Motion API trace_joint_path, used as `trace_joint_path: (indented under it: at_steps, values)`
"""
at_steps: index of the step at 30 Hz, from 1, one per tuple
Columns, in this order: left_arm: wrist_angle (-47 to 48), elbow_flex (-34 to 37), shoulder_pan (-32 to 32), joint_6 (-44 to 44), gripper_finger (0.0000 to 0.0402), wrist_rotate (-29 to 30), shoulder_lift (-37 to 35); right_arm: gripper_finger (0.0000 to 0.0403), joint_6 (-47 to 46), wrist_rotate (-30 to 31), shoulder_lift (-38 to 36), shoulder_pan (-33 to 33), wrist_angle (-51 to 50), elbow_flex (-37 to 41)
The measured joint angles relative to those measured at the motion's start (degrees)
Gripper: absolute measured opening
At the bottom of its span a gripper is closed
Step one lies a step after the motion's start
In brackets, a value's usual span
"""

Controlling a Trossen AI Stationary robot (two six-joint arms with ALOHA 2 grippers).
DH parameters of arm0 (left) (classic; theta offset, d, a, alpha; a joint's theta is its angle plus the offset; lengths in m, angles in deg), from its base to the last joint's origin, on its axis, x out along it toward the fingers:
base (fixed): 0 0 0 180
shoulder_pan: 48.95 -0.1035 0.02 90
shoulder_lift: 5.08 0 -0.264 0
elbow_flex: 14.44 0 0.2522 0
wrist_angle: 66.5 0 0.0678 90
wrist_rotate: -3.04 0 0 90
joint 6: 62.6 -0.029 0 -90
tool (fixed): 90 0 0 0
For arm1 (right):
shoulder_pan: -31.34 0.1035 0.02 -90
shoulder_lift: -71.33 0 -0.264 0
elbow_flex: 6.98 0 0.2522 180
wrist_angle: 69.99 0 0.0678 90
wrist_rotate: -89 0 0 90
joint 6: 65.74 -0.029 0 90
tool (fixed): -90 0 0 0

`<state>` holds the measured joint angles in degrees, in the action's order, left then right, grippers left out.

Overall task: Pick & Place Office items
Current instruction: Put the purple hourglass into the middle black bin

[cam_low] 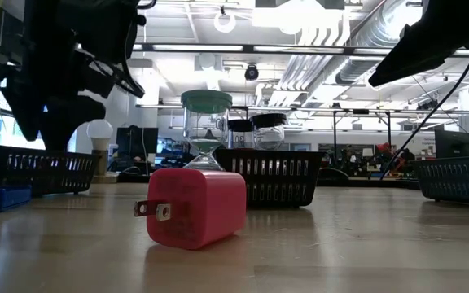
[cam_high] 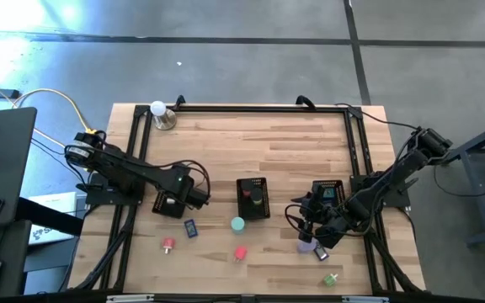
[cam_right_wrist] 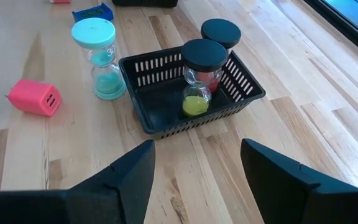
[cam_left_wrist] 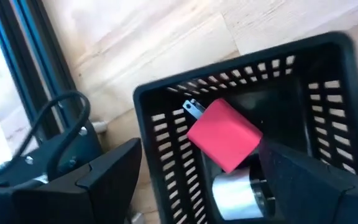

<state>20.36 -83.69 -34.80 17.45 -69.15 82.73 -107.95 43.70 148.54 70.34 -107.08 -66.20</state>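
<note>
I see open tabletop [cam_high: 259, 139] across the whole far half, only the white ball lamp [cam_high: 158, 109] standing in its far left corner. The near half is crowded: the middle tray [cam_high: 253, 199] with two hourglasses upright in it, the teal hourglass [cam_high: 237, 224] just beside it, and the pink charger [cam_high: 240, 252] nearer. The left tray [cam_left_wrist: 241, 124] already holds a red charger [cam_left_wrist: 224, 134], blocking its middle.

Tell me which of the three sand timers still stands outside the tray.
The teal-capped timer. It stands on the bare table beside the middle tray; the two black-capped timers stand inside it.
</note>
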Motion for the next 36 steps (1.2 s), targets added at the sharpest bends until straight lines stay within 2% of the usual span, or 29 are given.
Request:
trace_joint_path:
  at_steps: [6,14,23,31,36]
  values:
    - [1.56,-3.01,0.0,-3.66,0.0315,3.52,-0.39,0.0227,0.02,0.32,0.02,0.0,0.27,0.0]
    - [2.1,-5.22,1.04,-4.75,0.0315,3.44,-0.66,0.0227,0.02,0.35,0.02,0.0,1.51,0.01]
    - [3.2,-9.49,8.42,-1.81,0.0315,5.55,-3.86,0.0227,-1.05,0.19,0.02,0.0,1.78,0.02]
    - [-2.13,-9.67,22.4,5.53,0.0315,14.55,-6.73,0.0227,0.07,0.3,0.02,-0.06,4.98,0.02]
    - [-8.13,-9.63,30.97,8.93,0.0315,27.29,-4.34,0.0227,4.0,0.32,0.02,-0.15,7.02,0.02]
